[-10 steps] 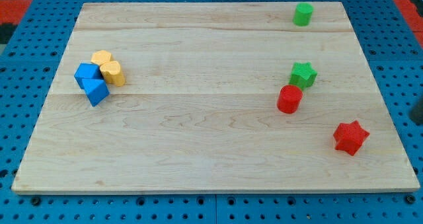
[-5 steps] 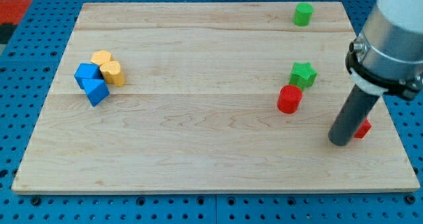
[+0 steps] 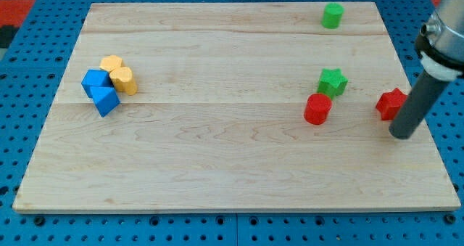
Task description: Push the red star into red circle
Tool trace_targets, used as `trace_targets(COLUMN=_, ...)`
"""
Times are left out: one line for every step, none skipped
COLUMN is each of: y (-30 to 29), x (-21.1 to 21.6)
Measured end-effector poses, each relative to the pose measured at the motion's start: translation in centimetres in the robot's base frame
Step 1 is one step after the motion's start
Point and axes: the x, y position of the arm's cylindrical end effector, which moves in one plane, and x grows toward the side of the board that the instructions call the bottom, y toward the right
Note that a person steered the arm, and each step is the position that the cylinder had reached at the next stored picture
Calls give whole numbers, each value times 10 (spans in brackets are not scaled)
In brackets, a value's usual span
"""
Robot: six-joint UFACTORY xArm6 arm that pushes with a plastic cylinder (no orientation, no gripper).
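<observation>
The red star [image 3: 390, 104] lies near the board's right edge, partly hidden behind my rod. The red circle [image 3: 317, 109] stands to its left, a gap apart, with the green star [image 3: 333, 81] touching it at its upper right. My tip [image 3: 401, 135] rests on the board just below and right of the red star, touching or nearly touching it.
A green cylinder [image 3: 333, 16] stands at the top right of the wooden board [image 3: 217, 144]. Two yellow blocks [image 3: 119, 73] and two blue blocks [image 3: 100, 91] cluster at the left. The board's right edge is close to my tip.
The arm came in from the right. The red star moved up the view, from the lower right to level with the red circle. My tip moved up and right with it.
</observation>
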Motion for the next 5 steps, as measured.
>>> trace_targets(y=61, x=-8)
trace_targets(y=63, x=-51)
trace_targets(y=-25, x=-54)
trace_targets(y=-34, x=-50)
trace_targets(y=34, x=-110)
